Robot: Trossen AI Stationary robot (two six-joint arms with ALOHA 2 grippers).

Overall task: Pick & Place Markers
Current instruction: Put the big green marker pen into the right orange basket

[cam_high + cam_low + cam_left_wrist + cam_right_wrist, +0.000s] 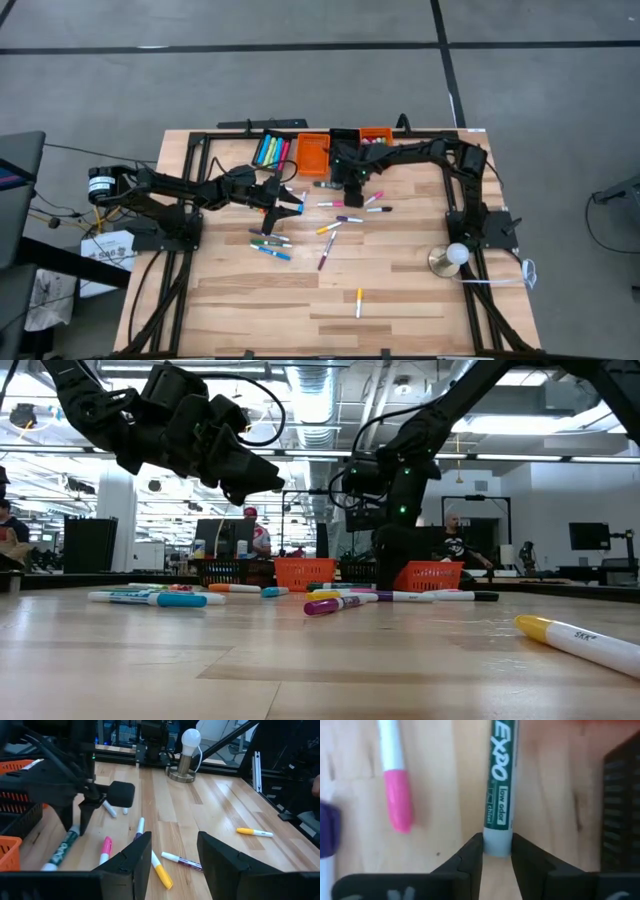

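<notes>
The table (400,290) is pale wood in jointed planks, smooth with a soft satin sheen and visible grain. The markers (335,226) look like smooth glossy plastic; the green marker (499,785) carries a printed label and a matt grey end, and the pink-capped marker (396,775) beside it has a white glossy barrel. The right gripper (496,851) has matt black plastic fingers (471,855), as does the left gripper (174,856). The orange bin (310,153) is plastic with a slotted wall. The lamp (186,751) has a frosted white bulb on a brushed metal base. The frame (190,150) around the table is matt black metal.
</notes>
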